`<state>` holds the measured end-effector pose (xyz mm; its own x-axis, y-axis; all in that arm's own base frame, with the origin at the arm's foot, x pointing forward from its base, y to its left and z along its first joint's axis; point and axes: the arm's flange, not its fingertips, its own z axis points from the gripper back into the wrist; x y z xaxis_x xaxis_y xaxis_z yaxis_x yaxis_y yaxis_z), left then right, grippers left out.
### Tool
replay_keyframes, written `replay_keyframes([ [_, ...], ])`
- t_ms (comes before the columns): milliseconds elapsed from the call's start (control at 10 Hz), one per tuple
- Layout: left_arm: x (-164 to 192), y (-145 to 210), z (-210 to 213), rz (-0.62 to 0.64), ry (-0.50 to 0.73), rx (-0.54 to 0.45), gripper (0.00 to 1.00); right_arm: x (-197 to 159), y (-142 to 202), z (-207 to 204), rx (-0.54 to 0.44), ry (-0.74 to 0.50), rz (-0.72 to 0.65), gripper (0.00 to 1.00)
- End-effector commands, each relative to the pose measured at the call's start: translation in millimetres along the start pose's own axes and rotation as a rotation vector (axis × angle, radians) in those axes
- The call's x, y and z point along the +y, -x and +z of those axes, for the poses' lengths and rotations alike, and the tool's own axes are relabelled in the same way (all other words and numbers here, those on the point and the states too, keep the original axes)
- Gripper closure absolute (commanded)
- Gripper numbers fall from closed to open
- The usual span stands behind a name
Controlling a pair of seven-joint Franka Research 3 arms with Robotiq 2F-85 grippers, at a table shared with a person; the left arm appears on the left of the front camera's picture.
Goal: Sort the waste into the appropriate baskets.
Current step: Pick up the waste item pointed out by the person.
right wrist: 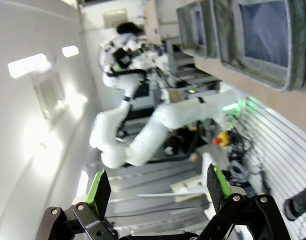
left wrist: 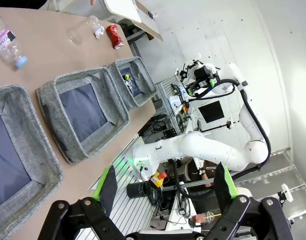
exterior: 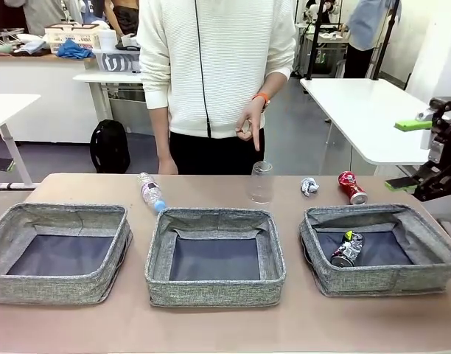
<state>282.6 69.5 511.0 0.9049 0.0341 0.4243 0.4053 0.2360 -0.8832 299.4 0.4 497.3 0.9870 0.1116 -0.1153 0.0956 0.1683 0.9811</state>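
Three grey baskets stand in a row: left [exterior: 56, 287], middle [exterior: 214, 292], right [exterior: 387, 279]. A crushed dark can [exterior: 347, 249] lies in the right basket. Behind the baskets, on the table, are the clear bottle with a blue cap [exterior: 149, 190], the clear cup [exterior: 261, 182], the paper wad [exterior: 309, 186] and the red can [exterior: 352, 187]. The person's hand [exterior: 249, 127] hangs just above the cup. My right gripper [exterior: 407, 155] is open in the air beyond the right basket. My left gripper [left wrist: 165, 187] is open and high, off the table's left end, holding nothing.
The person in a white sweater [exterior: 214, 66] stands at the far edge, behind the middle basket. A white table [exterior: 373, 110] stands at the back right. The left wrist view takes in the baskets' row [left wrist: 83, 112], the bottle [left wrist: 8, 42] and the right arm [left wrist: 218, 150].
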Motion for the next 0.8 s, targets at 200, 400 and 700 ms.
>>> replay_keyframes([
  [200,-3.2,-1.3,-0.6,-0.006,0.017,-0.008,0.00,13.0,-98.2,7.4,-0.010,0.250,0.961,0.00],
  [400,-3.2,-1.3,-0.6,-0.006,0.017,-0.008,0.00,19.4,-124.1,7.2,-0.040,0.090,1.386,0.00],
  [700,-3.2,-1.3,-0.6,-0.006,0.017,-0.008,0.00,25.7,-160.3,-4.2,-0.164,0.227,1.438,0.00],
])
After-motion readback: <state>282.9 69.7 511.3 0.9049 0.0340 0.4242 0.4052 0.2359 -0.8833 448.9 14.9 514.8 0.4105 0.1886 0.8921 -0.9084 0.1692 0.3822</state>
